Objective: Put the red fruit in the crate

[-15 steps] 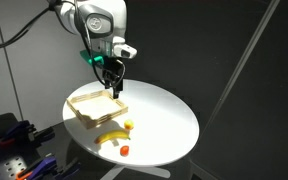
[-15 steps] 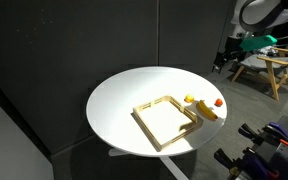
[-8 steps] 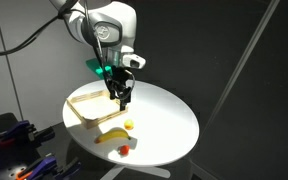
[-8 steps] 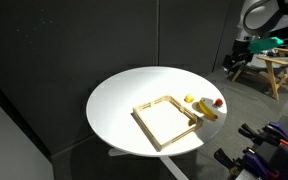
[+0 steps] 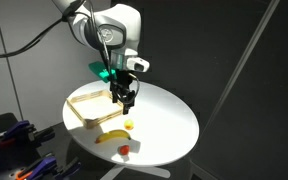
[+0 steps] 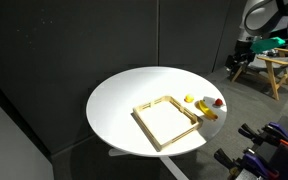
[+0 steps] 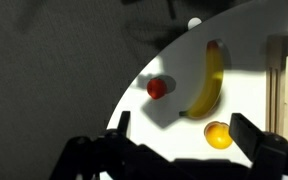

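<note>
An exterior view sits fairly near and a little above the round white table (image 5: 169, 120), looking across it at the arm (image 5: 109, 30). Another exterior view hangs about as far back and as high, catching the crate (image 6: 164, 122) from a different side, with the arm squeezed into its top right corner. The wrist view stares down from close in, the gripper (image 7: 184, 138) framing its lower edge, and it shares the banana (image 7: 208, 80), the red fruit (image 7: 157, 88) and the table's rim with both exterior views.

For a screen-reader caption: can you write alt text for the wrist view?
An open end effector hangs above a white table, with a small red fruit, a banana and a small yellow fruit below. A wooden crate shows at the right edge.
</note>
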### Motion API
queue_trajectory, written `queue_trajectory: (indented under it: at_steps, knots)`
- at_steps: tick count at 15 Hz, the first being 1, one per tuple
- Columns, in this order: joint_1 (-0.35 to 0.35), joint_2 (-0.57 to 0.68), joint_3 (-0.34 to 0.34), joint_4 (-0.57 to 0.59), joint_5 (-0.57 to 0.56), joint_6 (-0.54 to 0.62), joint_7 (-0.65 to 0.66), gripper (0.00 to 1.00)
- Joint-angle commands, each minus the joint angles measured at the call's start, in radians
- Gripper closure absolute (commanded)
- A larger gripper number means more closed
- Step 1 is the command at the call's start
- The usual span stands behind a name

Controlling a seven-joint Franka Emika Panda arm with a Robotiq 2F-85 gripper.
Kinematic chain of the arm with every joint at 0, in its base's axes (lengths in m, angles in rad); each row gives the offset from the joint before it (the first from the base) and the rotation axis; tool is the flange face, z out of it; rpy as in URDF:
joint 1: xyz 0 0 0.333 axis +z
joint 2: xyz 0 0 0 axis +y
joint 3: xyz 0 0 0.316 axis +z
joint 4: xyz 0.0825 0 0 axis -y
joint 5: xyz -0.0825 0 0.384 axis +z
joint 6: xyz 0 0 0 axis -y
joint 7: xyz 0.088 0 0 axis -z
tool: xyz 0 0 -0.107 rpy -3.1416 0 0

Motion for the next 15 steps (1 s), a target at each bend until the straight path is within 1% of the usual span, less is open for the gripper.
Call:
queue_trajectory:
  at_steps: [1,3,4,5,7,11,15]
  knots:
    - [0.0,0.0,0.0,0.002,0.0,-0.002,0.0,0.0]
    - [0.0,0.001,0.0,0.003,0.0,-0.002,0.0,0.0]
    - [0.0,0.005,-0.002,0.001,0.013,0.005,-0.021,0.0]
    - [-0.002,0.016,-0.005,-0.004,0.021,0.034,-0.03,0.0]
    - [-0.003,0.034,-0.008,-0.007,0.035,0.057,-0.05,0.0]
    - [-0.007,0.079,-0.013,-0.019,0.079,0.146,-0.104,0.0]
    - [-0.015,0.152,-0.016,-0.016,0.13,0.245,-0.159,0.0]
